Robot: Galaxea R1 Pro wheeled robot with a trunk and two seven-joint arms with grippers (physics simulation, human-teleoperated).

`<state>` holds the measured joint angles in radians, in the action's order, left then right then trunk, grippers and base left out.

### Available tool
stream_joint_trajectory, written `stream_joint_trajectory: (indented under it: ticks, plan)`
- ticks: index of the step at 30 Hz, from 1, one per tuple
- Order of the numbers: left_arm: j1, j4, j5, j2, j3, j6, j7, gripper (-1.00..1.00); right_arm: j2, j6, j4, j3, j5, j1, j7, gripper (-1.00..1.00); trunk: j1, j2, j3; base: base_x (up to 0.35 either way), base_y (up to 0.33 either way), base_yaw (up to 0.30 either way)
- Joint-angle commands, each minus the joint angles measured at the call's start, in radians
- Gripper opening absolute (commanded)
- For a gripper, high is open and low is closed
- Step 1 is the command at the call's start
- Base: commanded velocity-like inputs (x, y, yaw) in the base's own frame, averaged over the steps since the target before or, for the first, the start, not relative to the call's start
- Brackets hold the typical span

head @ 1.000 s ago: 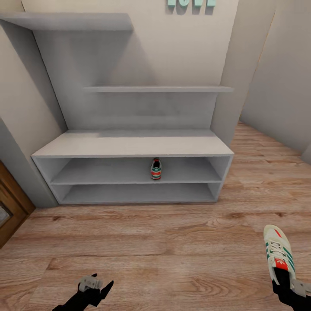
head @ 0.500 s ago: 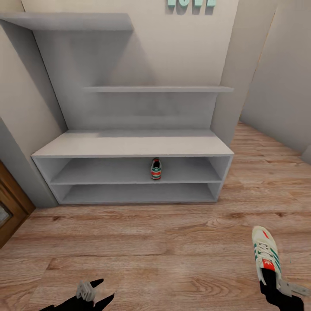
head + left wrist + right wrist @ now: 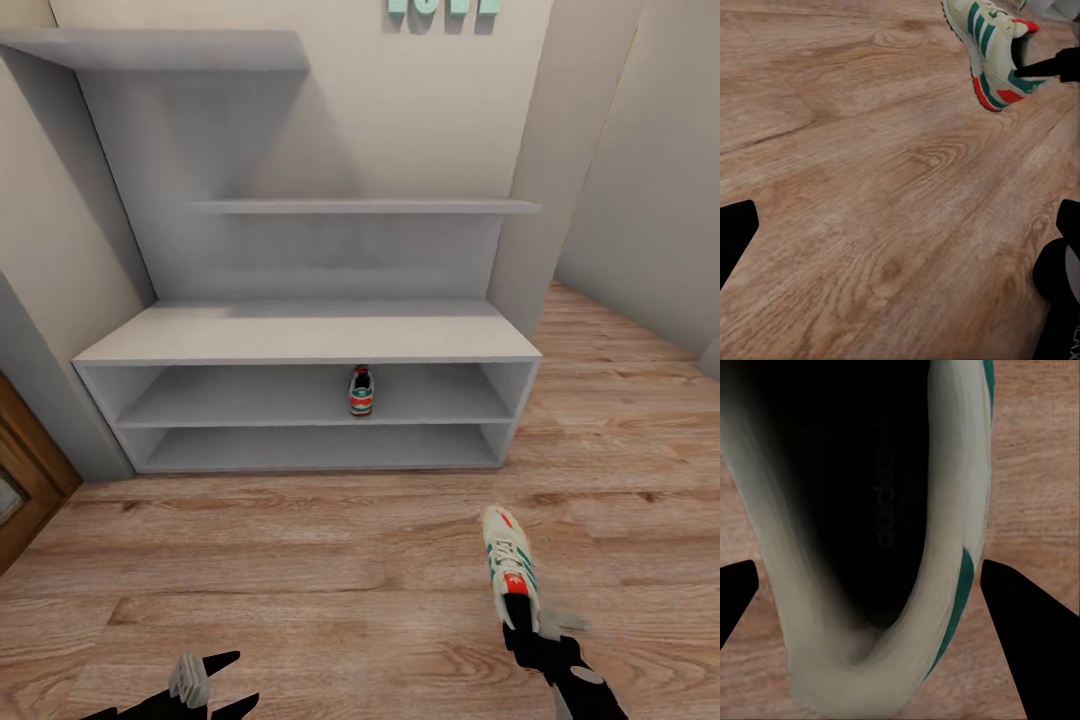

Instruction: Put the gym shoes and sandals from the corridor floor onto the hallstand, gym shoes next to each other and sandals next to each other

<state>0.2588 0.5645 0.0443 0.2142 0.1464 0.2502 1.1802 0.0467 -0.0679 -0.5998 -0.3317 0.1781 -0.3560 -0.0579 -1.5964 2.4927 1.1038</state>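
Progress, judging from how things lie: 1 sneaker point(image 3: 361, 391) is already on the rack point(image 3: 300, 345), on the upper of its 2 low open shelves, a bit right of the shelf's middle. The 2nd sneaker point(image 3: 508, 565) is in the right tool point(image 3: 522, 622), off the floor point(image 3: 330, 590), well short of the rack front. So roughly 1 of 4 placed, 1 in transit; the 2 sandals are left to do. Right tool: closed on the held sneaker at the heel end; from the right wrist camera the shoe opening point(image 3: 862, 510) sits right between the 2 black fingers point(image 3: 1035, 637), and the left wrist camera shows a black finger against the outside of the heel, so I read it as gripping the heel across its width. Left tool point(image 3: 205, 680): holding nothing, jaws spread wide, low over bare planks, well apart from the right tool. Orientation: held sneaker's long axis runs straight out from the right tool toward the rack, toe leading and tilted slightly to the robot's left, heel at the tool, sole down or close to it. The shelved sneaker has its heel facing out at the robot, so its long axis runs front to back into the shelf. To sit beside it, the held shoe's axis already roughly matches, toe in 1st. The free shelf space next to the shelved shoe lies ahead of the right tool and to its left.
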Motion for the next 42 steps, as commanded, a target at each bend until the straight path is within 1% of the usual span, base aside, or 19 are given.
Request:
stream_joint_trajectory:
  ticks: [1,2,3,6,7,10,13,14,15,16,17,18,19,20,21,25,32,33,42]
  plan:
    - [0.0,-0.001,0.002,0.0,0.001,0.006,0.004,1.0,-0.018,-0.058,-0.031,0.001,0.011,-0.015,-0.006,-1.0,0.0,0.0,0.001,0.0,0.0,0.0]
    - [0.0,-0.001,0.002,0.0,0.001,0.006,0.004,1.0,-0.026,-0.083,-0.045,0.004,0.011,-0.023,-0.006,-1.0,0.0,0.0,0.001,0.0,0.0,0.0]
    - [0.0,-0.001,0.002,0.0,0.001,0.006,0.004,1.0,-0.045,-0.131,-0.069,0.008,0.011,-0.041,-0.006,-1.0,0.0,0.0,0.001,0.0,0.0,0.0]
    - [0.0,-0.001,0.002,0.0,0.001,0.005,0.003,1.0,-0.076,-0.195,-0.093,0.011,0.011,-0.076,-0.005,-1.0,0.0,0.0,0.001,0.0,0.0,0.0]
    - [-0.001,-0.001,0.002,0.0,0.001,0.005,0.003,1.0,-0.096,-0.231,-0.102,0.013,0.011,-0.108,-0.004,-1.0,0.0,0.0,0.001,0.0,0.0,0.0]
    - [-0.002,-0.001,0.002,0.0,0.001,0.005,0.004,1.0,-0.123,-0.273,-0.108,0.014,0.013,-0.159,-0.002,-1.0,0.0,0.0,0.001,0.0,0.0,0.0]
    - [-0.004,-0.001,0.001,0.0,0.001,0.004,0.003,1.0,-0.165,-0.346,-0.103,0.015,0.016,-0.258,0.0,-1.0,0.0,0.0,0.001,0.0,0.0,0.0]
    - [-0.004,-0.001,0.002,0.0,0.001,0.004,0.003,1.0,-0.176,-0.371,-0.095,0.016,0.016,-0.286,0.007,-1.0,0.0,0.0,0.001,0.0,0.0,0.0]
    - [-0.004,-0.001,0.002,0.0,0.001,0.004,0.003,1.0,-0.18,-0.383,-0.089,0.016,0.016,-0.3,0.014,-1.0,0.0,0.0,0.001,0.0,0.0,0.0]
    - [-0.004,-0.001,0.002,0.0,0.001,0.004,0.004,1.0,-0.19,-0.407,-0.073,0.017,0.016,-0.327,0.037,-1.0,0.0,0.0,0.001,0.0,0.0,0.0]
    - [-0.004,-0.001,0.002,0.0,0.001,0.004,0.004,1.0,-0.194,-0.418,-0.063,0.017,0.016,-0.34,0.053,-1.0,0.0,0.0,0.001,0.0,0.0,0.0]
    - [-0.004,-0.001,0.001,0.0,0.001,0.004,0.003,1.0,-0.203,-0.435,-0.044,0.02,0.015,-0.366,0.089,-1.0,0.0,0.0,0.001,0.0,0.0,0.0]
    - [-0.004,-0.001,0.0,0.0,0.001,0.004,0.003,1.0,-0.214,-0.45,-0.017,0.028,0.014,-0.401,0.143,-1.0,0.0,0.0,0.001,0.0,0.0,0.0]
    - [-0.004,-0.001,0.0,0.0,0.001,0.004,0.003,1.0,-0.217,-0.453,-0.01,0.031,0.014,-0.411,0.159,-1.0,0.0,0.0,0.001,0.0,0.0,0.0]
    - [-0.004,-0.001,0.0,-0.001,0.001,0.004,0.003,1.0,-0.221,-0.461,0.006,0.039,0.012,-0.44,0.199,-1.0,0.0,0.0,0.001,0.0,0.0,0.0]
    - [-0.004,-0.001,0.0,0.0,0.001,0.004,0.002,1.0,-0.221,-0.465,0.007,0.043,0.009,-0.461,0.219,-1.0,0.0,0.0,0.001,0.0,0.0,0.0]
    - [-0.004,-0.001,0.0,0.001,0.001,0.004,0.002,1.0,-0.221,-0.466,0.005,0.045,0.009,-0.474,0.226,-1.0,0.0,0.0,0.001,0.0,0.0,0.0]
    - [-0.001,-0.002,0.005,-0.004,0.002,0.004,0.002,1.0,-0.221,-0.467,-0.001,0.045,0.005,-0.479,0.223,-1.0,0.0,0.0,0.001,0.0,0.0,0.0]
    - [0.0,-0.002,0.005,-0.004,0.002,0.004,0.001,1.0,-0.221,-0.467,-0.008,0.045,0.003,-0.48,0.222,-1.0,0.0,0.0,0.001,0.0,0.0,0.0]
